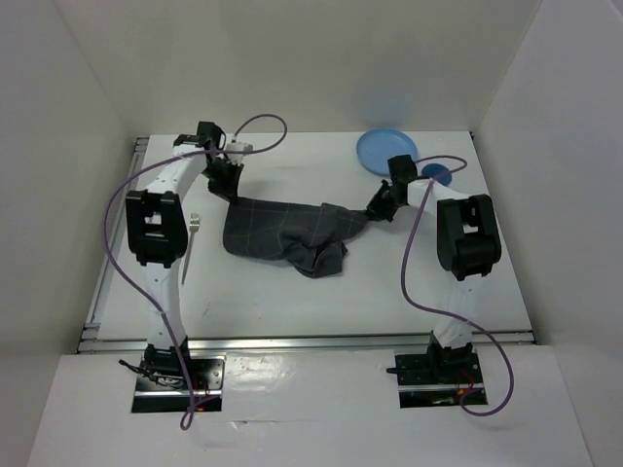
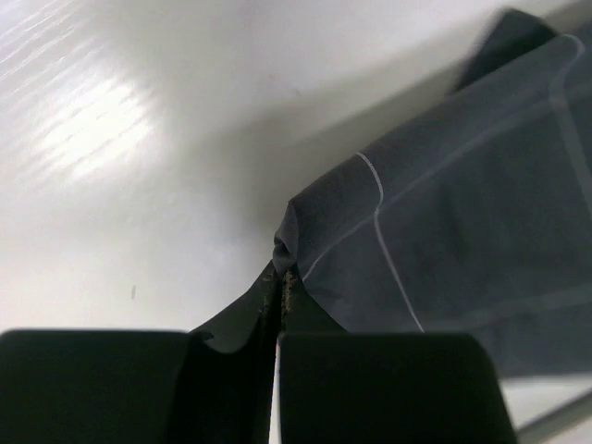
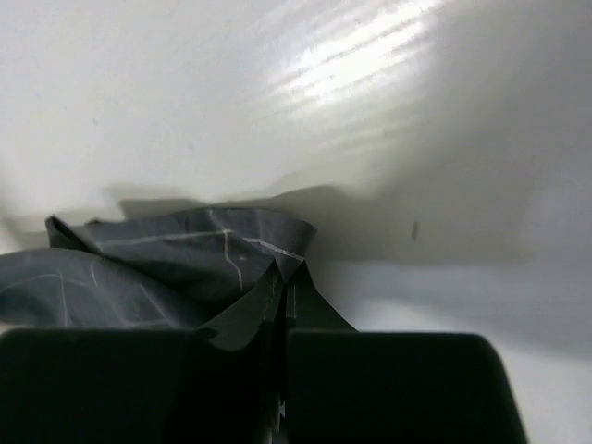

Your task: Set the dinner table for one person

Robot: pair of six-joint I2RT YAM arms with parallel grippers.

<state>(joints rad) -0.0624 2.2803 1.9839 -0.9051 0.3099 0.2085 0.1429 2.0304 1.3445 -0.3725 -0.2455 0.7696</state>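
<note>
White walls box in the worktop, which stretches from the arm bases to the far wall. Barely started tbh: the grey checked placemat lies crumpled mid-worktop. The left pincer is clamped on its far-left corner, and the right pincer is clamped on its right end. The blue plate sits far right and a utensil lies left of the mat, neither laid out yet.

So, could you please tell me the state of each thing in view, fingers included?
Dark grey checked cloth placemat: crumpled, folded over itself, pinched at both ends.
Left fingers: shut on the placemat's left corner.
Right fingers: shut on its right corner.
Round blue plate: flat, empty.
Silver fork: lying flat beside the left arm.
Small blue object: partly hidden behind the right arm.
</note>
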